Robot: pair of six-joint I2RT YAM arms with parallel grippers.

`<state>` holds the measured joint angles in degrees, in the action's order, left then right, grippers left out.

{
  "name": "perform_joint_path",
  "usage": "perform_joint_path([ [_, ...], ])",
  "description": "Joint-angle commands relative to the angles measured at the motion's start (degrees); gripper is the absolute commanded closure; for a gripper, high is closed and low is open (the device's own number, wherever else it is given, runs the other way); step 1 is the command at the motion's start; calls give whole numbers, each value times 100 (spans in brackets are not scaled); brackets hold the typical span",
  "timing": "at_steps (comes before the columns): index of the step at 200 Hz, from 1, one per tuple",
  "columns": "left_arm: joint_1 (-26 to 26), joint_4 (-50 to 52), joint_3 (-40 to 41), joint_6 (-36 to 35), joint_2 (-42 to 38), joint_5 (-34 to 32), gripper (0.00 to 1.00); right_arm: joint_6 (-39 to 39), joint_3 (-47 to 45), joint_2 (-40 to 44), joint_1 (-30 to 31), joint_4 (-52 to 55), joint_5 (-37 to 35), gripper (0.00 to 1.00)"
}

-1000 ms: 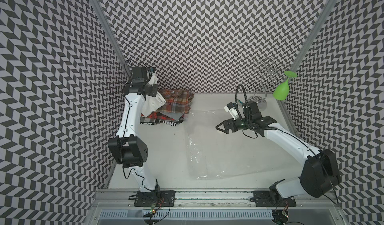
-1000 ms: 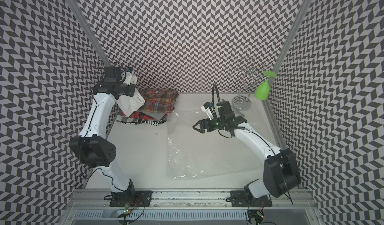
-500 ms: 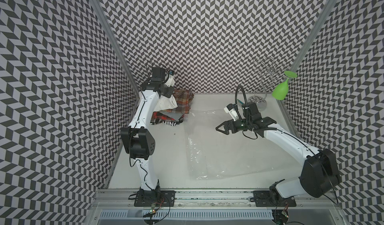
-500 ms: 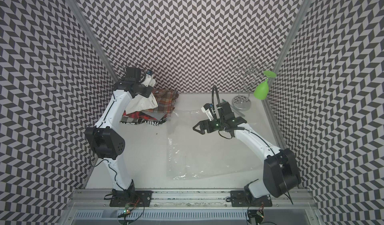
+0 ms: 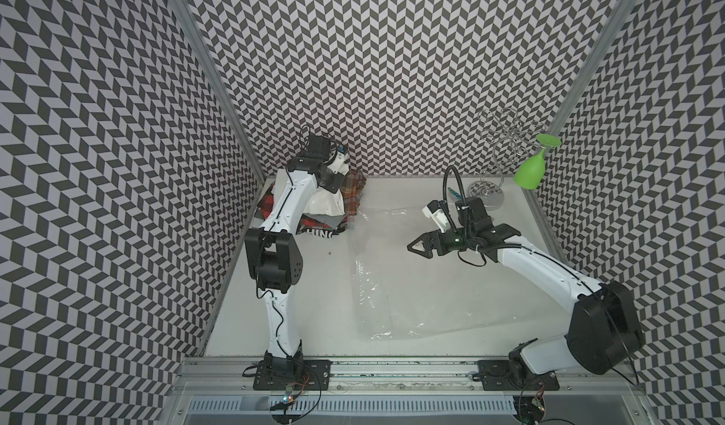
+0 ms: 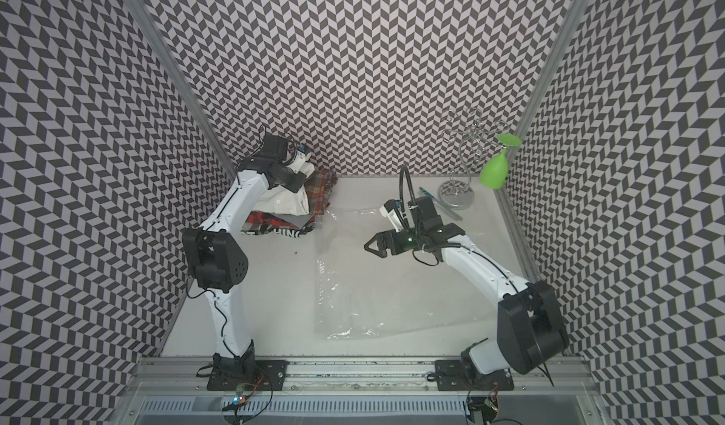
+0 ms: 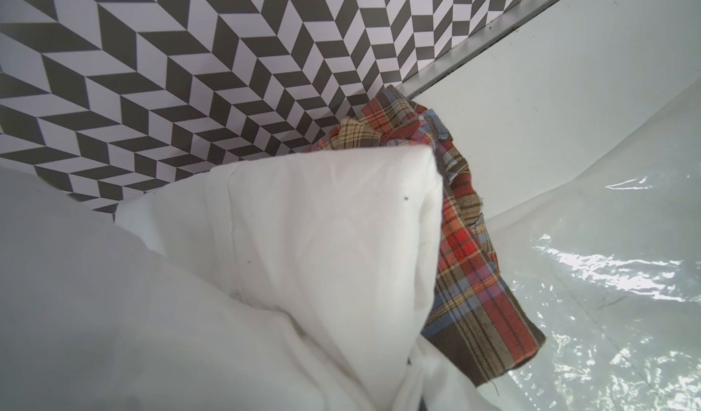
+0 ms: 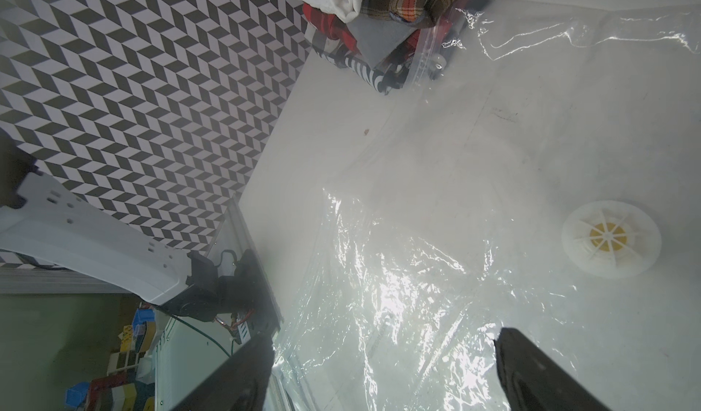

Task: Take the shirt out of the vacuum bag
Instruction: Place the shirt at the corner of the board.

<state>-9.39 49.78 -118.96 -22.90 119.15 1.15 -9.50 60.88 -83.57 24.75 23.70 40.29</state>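
**Apparently out: shirt [image 5: 327, 205] clear of vacuum bag [image 5: 412, 281]**

The white shirt hangs bunched over a plaid clothes pile [image 5: 355, 189] in the tabletop's [image 5: 325, 325] far left corner, clamped (so the draping suggests) in the closed left pincer [image 5: 335, 181]. The vacuum bag lies flat, seemingly empty, mid-tabletop, its mouth beside the pile. The right pincer [image 5: 416, 245] hovers above it, jaws wide, holding nothing. Next, I judge: release and retreat; walls crowd that corner, the front lies open.

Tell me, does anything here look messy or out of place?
Yes, the far corner: clothes lie crumpled in a heap, a white shirt dangling over them from the left arm. The vacuum bag lies flat, wrinkled. Nothing looks spilled or broken.
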Motion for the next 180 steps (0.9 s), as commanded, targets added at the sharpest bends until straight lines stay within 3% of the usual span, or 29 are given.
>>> perform_joint_path([
  [1,-91,-248,-237,228,200,-57,100,6,-60,218,42,-311,14,6],
  [11,-107,-336,-317,349,286,-16,100,5,-66,230,45,-314,18,6],
  [24,-151,-431,-402,489,408,195,86,-21,-77,236,44,-331,38,6],
  [33,-187,-475,-463,522,507,205,65,-26,-84,235,43,-340,57,6],
  [40,-203,-536,-510,631,604,116,41,-29,-84,232,39,-332,56,6],
  [58,-204,-531,-731,895,758,87,20,-17,-59,274,47,-296,6,6],
  [62,-202,-552,-744,950,743,98,6,-8,-66,272,43,-288,-1,6],
  [65,-204,-563,-749,988,723,115,2,-8,-61,291,46,-288,-10,6],
  [101,-201,-854,-902,1622,108,488,1,59,42,294,42,-200,-134,6],
  [136,114,-1216,-515,2641,-883,879,1,324,569,91,36,356,-359,6],
  [156,401,-1518,104,2935,-1703,1140,1,387,744,55,24,517,-697,6],
  [180,848,-2332,1447,3050,-3106,1129,1,334,817,187,-29,437,-1232,6],
])
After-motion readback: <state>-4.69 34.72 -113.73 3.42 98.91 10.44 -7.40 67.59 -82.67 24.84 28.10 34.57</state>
